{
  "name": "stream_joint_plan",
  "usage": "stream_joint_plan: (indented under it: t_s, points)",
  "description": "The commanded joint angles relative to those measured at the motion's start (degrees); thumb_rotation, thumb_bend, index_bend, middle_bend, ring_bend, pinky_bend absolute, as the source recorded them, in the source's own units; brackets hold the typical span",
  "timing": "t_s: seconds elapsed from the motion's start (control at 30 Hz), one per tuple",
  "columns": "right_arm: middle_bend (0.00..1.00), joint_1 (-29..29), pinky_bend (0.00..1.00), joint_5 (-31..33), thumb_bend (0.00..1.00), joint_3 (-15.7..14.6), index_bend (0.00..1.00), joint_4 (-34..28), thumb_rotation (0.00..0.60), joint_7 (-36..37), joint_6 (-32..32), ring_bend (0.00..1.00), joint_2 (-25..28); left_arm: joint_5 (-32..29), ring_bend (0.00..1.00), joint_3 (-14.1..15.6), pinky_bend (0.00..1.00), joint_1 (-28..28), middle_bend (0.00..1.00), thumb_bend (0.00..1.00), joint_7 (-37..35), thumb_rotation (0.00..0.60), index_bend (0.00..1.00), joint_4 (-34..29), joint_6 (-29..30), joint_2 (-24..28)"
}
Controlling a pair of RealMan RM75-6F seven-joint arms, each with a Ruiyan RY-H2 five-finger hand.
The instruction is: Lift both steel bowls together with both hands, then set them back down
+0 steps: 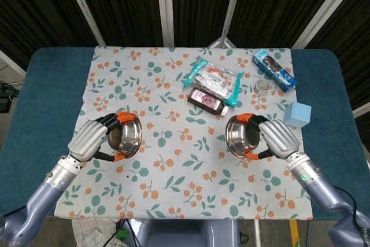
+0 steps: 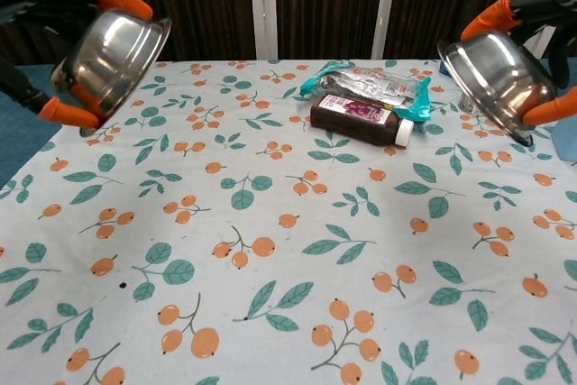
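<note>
One steel bowl [image 1: 125,134] is gripped by the left hand [image 1: 90,139] and the other bowl [image 1: 240,136] by the right hand [image 1: 279,139], both tilted, well apart above the bench [image 1: 34,102], so straight down is where they'd be set.
</note>
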Motion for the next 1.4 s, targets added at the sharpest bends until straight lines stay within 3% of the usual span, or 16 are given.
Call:
stream_joint_plan:
  t_s: [0.03, 0.23, 0.5, 0.83, 1.17, 1.27, 1.4]
  points:
    - [0.29, -0.15, 0.54, 3.13, 0.21, -1.34, 0.51, 0.26, 0.6, -11.37, 0.86, 0.48, -0.98, -6.71, 0.22, 0.14, 0.37, -0.18, 0.31, 0.01, 7.31, 0.6, 0.38, -4.19, -3.82, 3.56]
    - [0.29, 0.33, 0.54, 6.09, 0.21, -2.62, 0.51, -0.36, 0.6, -21.4, -0.11, 0.48, -1.04, -16.37, 0.22, 0.5, 0.37, -1.11, 0.31, 0.01, 16.45, 0.6, 0.38, -6.58, -6.85, 5.48]
    - [0.29, 1.58, 0.54, 10.76, 0.21, -4.24, 0.51, -0.23, 0.6, -27.39, -3.7, 0.48, -1.91, -24.83, 0.22, 0.24, 0.37, -3.08, 0.29, 0.01, 20.69, 0.6, 0.37, -4.07, -10.13, 3.32]
    - [0.29, 2.95, 0.54, 14.78, 0.21, -5.86, 0.51, 2.25, 0.6, -30.93, -6.53, 0.48, -4.63, -28.17, 0.21, 0.84, 0.37, -5.13, 0.26, 0.01, 23.61, 0.6, 0.34, 0.92, -12.86, -2.29]
    - [0.29, 3.04, 0.54, 16.23, 0.21, -6.86, 0.51, 2.98, 0.6, -33.16, -5.72, 0.47, -7.13, -27.46, 0.2, 0.71, 0.37, -5.6, 0.25, 0.01, 23.72, 0.6, 0.33, 5.22, -12.71, -7.77]
    - [0.28, 3.01, 0.47, 16.66, 0.21, -7.14, 0.51, 4.04, 0.6, -33.2, -5.86, 0.4, -8.14, -27.57, 0.19, 0.52, 0.36, -5.94, 0.23, 0.01, 23.24, 0.6, 0.31, 6.59, -13.51, -9.27]
    - [0.21, 3.53, 0.32, 19.95, 0.21, -7.93, 0.41, 4.03, 0.6, -34.73, -7.2, 0.24, -8.24, -28.44, 0.09, 1.03, 0.28, -6.83, 0.12, 0.0, 24.29, 0.6, 0.25, 7.33, -15.24, -10.05]
